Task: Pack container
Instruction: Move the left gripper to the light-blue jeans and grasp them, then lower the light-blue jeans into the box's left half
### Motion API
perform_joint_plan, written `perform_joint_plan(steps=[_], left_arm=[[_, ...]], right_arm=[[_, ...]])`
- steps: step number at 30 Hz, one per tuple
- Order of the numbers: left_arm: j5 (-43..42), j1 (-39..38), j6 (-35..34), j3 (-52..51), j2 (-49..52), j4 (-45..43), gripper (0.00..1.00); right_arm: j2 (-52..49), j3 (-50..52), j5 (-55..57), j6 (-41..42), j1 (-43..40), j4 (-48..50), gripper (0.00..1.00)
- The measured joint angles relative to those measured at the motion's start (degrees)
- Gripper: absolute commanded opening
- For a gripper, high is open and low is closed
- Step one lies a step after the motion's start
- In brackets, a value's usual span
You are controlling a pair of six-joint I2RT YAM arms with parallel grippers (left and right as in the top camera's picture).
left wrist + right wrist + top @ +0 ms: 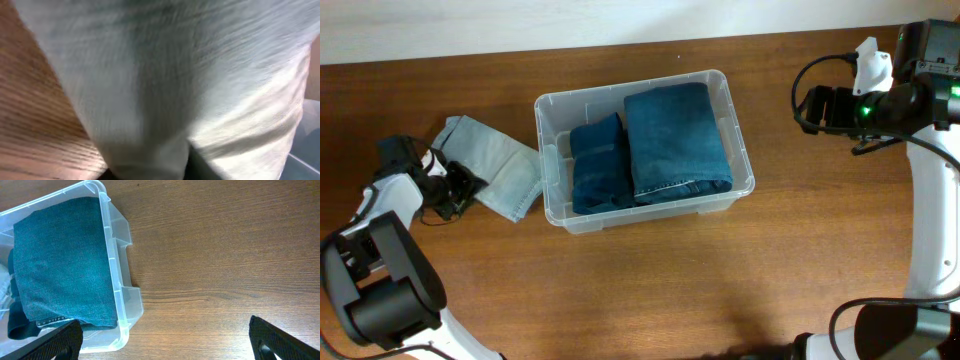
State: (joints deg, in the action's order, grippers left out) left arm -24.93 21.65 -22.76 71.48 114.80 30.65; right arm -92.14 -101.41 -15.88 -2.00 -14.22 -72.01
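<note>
The clear plastic container (740, 150) stands mid-table and holds two folded dark blue jeans (675, 140), side by side. It also shows in the right wrist view (117, 290), with jeans (60, 265) inside. A folded light blue garment (495, 160) lies on the table left of the container. My left gripper (460, 187) is at the garment's left edge; in the left wrist view the pale cloth (165, 75) fills the frame and runs between the jaws. My right gripper (810, 108) is open and empty above the table, right of the container.
The brown wooden table (650, 290) has bare room in front of and to the right of the container. A black cable loops near the right arm (920, 100). The left arm's base (380, 280) sits at the front left.
</note>
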Motion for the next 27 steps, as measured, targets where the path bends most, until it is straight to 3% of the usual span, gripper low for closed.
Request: perform_joint_plan(steps=[2, 17, 27], left_arm=[[-0.6, 0.1, -0.3, 0.0, -0.1, -0.1, 0.00], [-5.3, 0.1, 2.9, -0.3, -2.0, -1.4, 0.00], [-8.2, -2.5, 5.9, -0.3, -28.5, -1.0, 0.00]], right_arm=[[0.0, 0.0, 0.0, 0.0, 0.0, 0.0, 0.98], [0.0, 0.0, 0.0, 0.0, 0.0, -0.1, 0.98], [0.0, 0.0, 0.0, 0.0, 0.0, -0.2, 0.98]])
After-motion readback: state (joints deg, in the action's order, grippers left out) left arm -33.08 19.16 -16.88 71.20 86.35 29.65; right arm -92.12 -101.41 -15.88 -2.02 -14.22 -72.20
